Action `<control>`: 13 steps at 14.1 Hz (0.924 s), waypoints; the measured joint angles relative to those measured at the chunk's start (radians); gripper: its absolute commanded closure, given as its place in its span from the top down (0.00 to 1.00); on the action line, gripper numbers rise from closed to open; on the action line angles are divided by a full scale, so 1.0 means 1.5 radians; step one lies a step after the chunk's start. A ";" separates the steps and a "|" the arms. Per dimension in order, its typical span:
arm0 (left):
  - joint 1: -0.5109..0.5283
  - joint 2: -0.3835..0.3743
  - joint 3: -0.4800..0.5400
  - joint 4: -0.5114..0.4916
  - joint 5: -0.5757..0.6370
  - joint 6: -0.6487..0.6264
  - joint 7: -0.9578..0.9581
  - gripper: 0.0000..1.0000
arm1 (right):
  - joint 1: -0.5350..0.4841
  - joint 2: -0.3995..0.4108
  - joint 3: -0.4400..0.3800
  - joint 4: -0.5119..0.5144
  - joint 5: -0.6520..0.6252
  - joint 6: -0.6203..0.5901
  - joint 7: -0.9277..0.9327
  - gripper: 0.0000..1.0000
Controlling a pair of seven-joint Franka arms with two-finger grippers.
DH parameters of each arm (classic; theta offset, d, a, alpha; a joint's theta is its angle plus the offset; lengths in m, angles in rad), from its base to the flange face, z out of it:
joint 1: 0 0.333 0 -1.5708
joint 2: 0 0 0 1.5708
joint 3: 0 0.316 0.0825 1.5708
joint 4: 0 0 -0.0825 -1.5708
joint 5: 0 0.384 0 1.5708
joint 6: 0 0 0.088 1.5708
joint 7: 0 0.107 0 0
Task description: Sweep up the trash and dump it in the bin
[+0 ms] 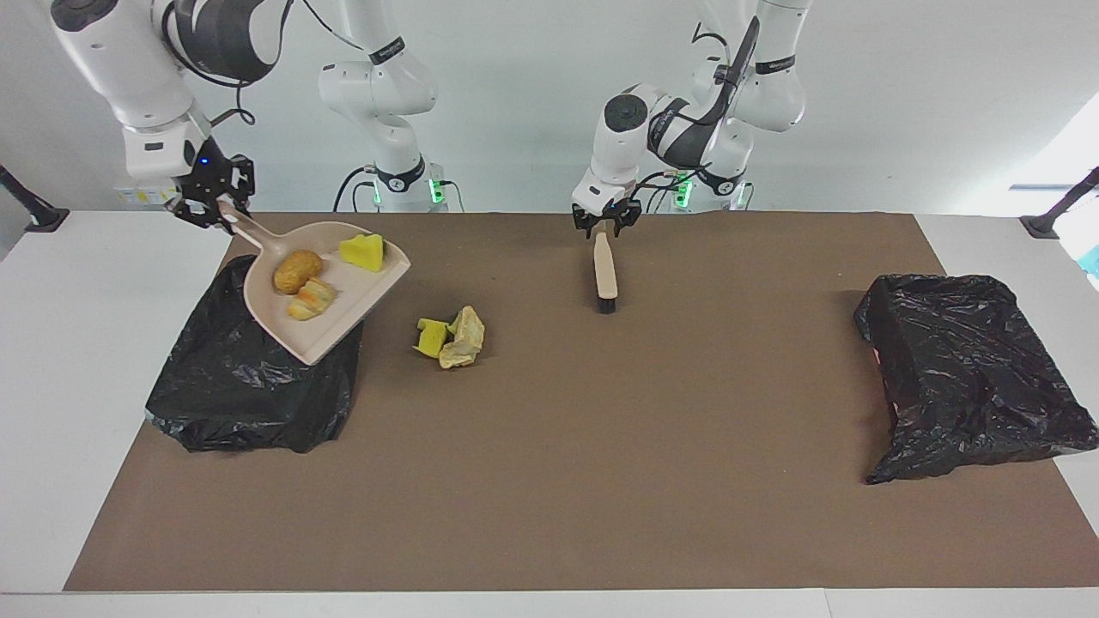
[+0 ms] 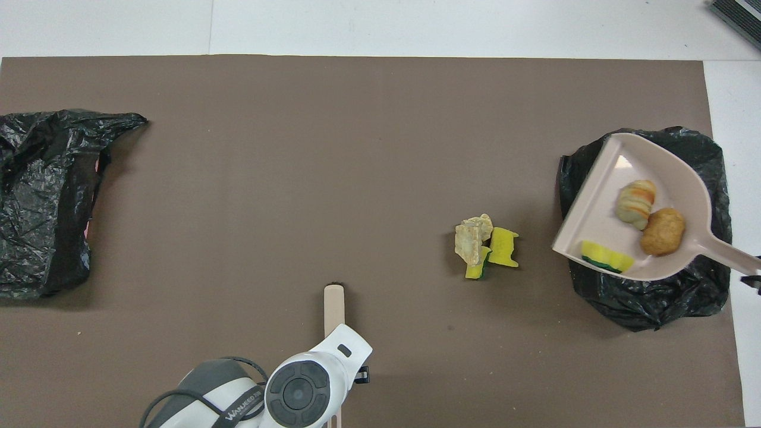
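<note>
My right gripper (image 1: 215, 204) is shut on the handle of the beige dustpan (image 1: 343, 318), holding it tilted in the air over the black-bagged bin (image 1: 258, 386) at the right arm's end. In the pan lie a brown roll (image 1: 296, 270), a striped roll (image 1: 312, 299) and a yellow sponge chunk (image 1: 361, 251). More trash sits on the mat beside that bin: a yellow sponge chunk (image 1: 429, 336) and a pale paper wad (image 1: 464, 336). The brush (image 1: 605, 270) lies on the mat near the robots. My left gripper (image 1: 606, 223) stands open at its handle end.
A second black-bagged bin (image 1: 970, 369) sits at the left arm's end of the brown mat (image 1: 601, 472). In the overhead view the dustpan (image 2: 678, 172) covers much of the bin (image 2: 648, 297) under it, and the brush (image 2: 334, 300) pokes out from under my left wrist.
</note>
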 measured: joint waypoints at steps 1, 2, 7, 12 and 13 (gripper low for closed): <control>0.020 -0.001 0.001 0.010 0.001 -0.001 0.007 1.00 | -0.017 0.000 -0.002 0.001 -0.035 0.022 -0.014 0.00; 0.044 -0.001 0.003 0.028 0.002 -0.010 0.021 1.00 | -0.029 0.001 -0.002 0.001 -0.061 0.043 -0.025 0.00; 0.215 0.020 0.010 0.227 0.009 -0.199 0.224 1.00 | -0.056 0.032 0.002 0.000 -0.168 0.089 -0.084 0.00; 0.350 0.044 0.013 0.331 0.059 -0.229 0.410 1.00 | -0.028 0.042 0.015 -0.013 -0.293 0.115 -0.085 0.00; 0.378 0.047 0.013 0.352 0.061 -0.241 0.437 1.00 | -0.018 0.042 0.016 -0.015 -0.314 0.116 -0.085 0.00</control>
